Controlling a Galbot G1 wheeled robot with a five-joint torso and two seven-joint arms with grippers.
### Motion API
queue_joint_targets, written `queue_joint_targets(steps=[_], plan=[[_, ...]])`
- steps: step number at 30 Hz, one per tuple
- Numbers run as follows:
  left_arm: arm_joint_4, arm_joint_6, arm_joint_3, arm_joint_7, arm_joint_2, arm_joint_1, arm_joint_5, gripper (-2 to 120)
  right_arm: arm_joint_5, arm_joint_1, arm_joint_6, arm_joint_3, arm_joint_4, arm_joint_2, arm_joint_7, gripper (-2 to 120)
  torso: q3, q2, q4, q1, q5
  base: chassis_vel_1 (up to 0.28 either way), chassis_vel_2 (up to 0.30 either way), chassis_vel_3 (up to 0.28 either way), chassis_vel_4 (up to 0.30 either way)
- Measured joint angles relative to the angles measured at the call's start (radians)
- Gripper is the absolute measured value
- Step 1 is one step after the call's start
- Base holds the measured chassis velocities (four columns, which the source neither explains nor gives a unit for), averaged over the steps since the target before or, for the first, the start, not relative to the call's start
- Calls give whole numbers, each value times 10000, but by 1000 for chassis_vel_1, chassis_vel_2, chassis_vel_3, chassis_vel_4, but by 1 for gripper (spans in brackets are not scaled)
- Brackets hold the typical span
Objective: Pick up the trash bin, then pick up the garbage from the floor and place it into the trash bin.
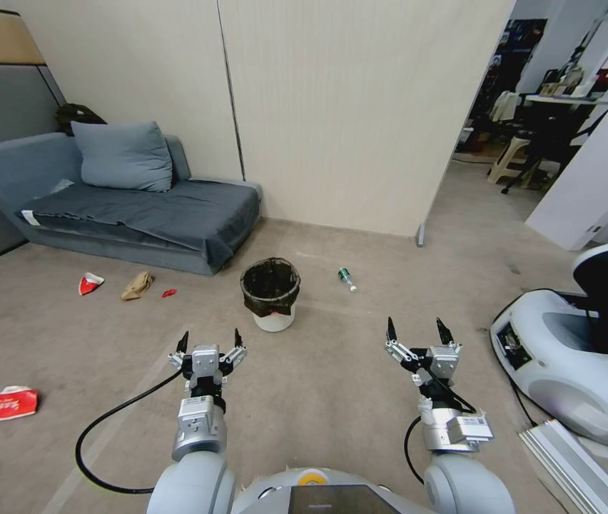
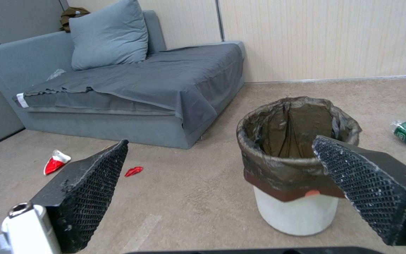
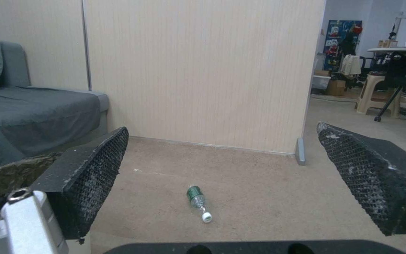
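Note:
The trash bin point(image 1: 270, 295) point(image 2: 297, 165), a small white bucket with a black liner over its rim, stands upright on the floor in front of the sofa. Garbage lies around it: a green bottle point(image 1: 347, 278) point(image 3: 198, 203) to its right, a tan paper bag point(image 1: 137, 285), a red-and-white wrapper point(image 1: 90, 283) point(image 2: 56, 161), a small red scrap point(image 1: 169, 293) point(image 2: 134, 171) and a larger red wrapper point(image 1: 10, 403) at the left. My left gripper point(image 1: 209, 341) point(image 2: 219, 183) hangs open short of the bin. My right gripper point(image 1: 418, 330) point(image 3: 222, 176) is open, facing the bottle.
A grey sofa point(image 1: 140, 207) with a cushion stands along the back left wall. A beige partition wall point(image 1: 347, 107) ends at a doorway to the right. Another white robot base point(image 1: 575, 350) sits at the right, with a metal rail point(image 1: 575, 464) on the floor beside it.

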Motion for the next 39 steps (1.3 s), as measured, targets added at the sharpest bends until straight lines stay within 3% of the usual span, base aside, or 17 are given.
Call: queue_joint_targets(steps=[39], plan=[[127,-32,202,42,-73,-19,151,100,-68,38,40,-38,-168,-1,-17,100,0,0,0,0,-1,-110,107,109,-108]])
